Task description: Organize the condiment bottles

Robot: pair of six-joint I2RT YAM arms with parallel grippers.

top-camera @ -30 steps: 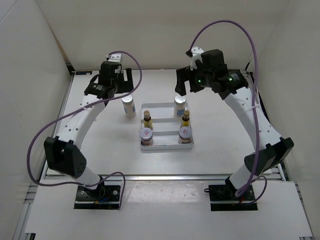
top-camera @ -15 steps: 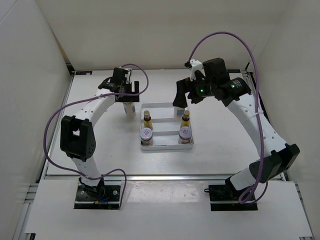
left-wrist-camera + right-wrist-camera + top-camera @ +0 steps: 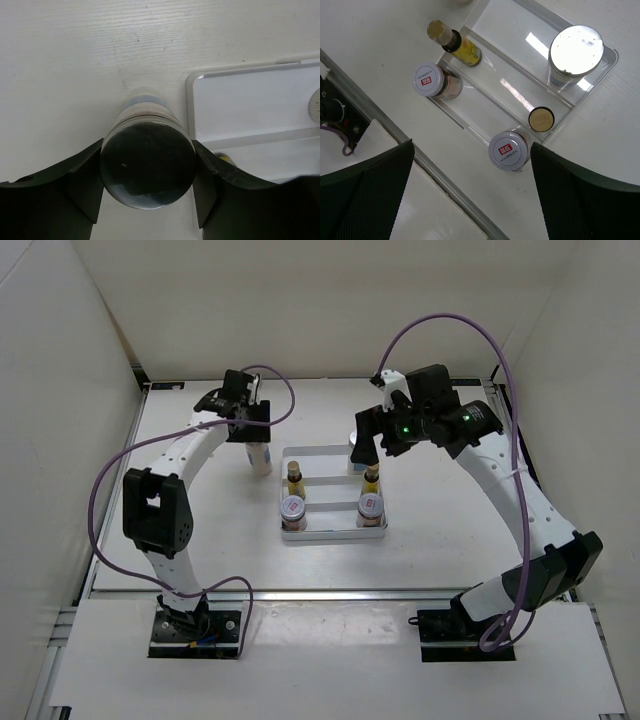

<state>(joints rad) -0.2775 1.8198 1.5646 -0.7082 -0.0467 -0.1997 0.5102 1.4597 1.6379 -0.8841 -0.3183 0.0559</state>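
A white silver-lidded shaker [image 3: 260, 456] stands on the table just left of the tray [image 3: 333, 533]. My left gripper [image 3: 247, 425] is over it, shut on its lid [image 3: 147, 165], with both fingers pressed against the sides. In the tray stand a second shaker [image 3: 576, 47], two slim yellow bottles [image 3: 455, 42] [image 3: 541, 119] and two squat jars [image 3: 431, 79] [image 3: 508, 150]. Well above the tray's right side my right gripper [image 3: 470, 195] hangs open and empty. In the top view it hides part of the tray's shaker [image 3: 357, 452].
The tray's back-left compartment [image 3: 240, 100] holds nothing. White walls close in the table at the back and both sides. A metal rail [image 3: 370, 107] runs along the table's near edge.
My left gripper came down around the shaker outside the tray and closed on its lid. The right arm shifted slightly nearer over the tray, still open.
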